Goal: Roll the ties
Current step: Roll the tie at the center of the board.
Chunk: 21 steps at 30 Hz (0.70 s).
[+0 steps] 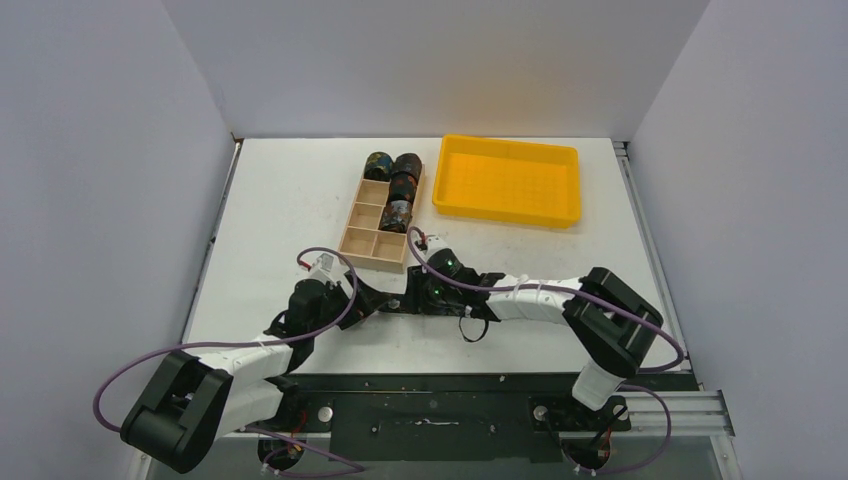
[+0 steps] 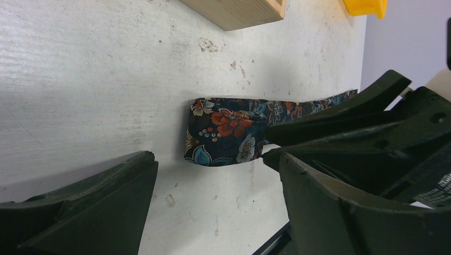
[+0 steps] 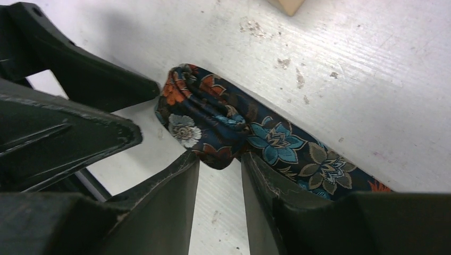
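Right jaws are closing on the folded tie, clear only from the wrists; left jaws spread.

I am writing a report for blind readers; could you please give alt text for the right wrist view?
The right gripper is closing on a fold of a dark floral tie lying on a white table. The open left gripper sits beside the tie's bunched end, and a wooden box corner shows at the top edge.
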Motion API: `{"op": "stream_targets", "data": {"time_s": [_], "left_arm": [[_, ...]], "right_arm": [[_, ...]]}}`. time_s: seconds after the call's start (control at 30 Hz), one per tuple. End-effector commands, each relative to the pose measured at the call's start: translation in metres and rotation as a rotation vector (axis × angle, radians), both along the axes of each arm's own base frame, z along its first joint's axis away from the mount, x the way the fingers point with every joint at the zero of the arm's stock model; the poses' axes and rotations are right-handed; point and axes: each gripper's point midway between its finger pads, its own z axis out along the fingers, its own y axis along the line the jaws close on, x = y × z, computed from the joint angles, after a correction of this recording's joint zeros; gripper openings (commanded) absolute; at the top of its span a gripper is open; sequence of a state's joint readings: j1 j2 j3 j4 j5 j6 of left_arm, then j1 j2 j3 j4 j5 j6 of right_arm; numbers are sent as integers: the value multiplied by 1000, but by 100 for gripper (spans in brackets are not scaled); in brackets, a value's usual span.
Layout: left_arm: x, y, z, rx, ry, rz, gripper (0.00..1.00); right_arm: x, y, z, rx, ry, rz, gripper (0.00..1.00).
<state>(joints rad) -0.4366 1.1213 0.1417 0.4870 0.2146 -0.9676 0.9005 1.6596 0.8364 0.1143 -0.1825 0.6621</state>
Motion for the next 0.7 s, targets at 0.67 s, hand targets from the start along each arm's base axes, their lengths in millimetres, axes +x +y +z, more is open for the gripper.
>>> {"op": "stream_targets", "data": {"time_s": [0.67], "left_arm": [[9, -19, 4, -47, -26, -88, 78]], "right_arm": [[12, -26, -27, -10, 28, -47, 28]]}}
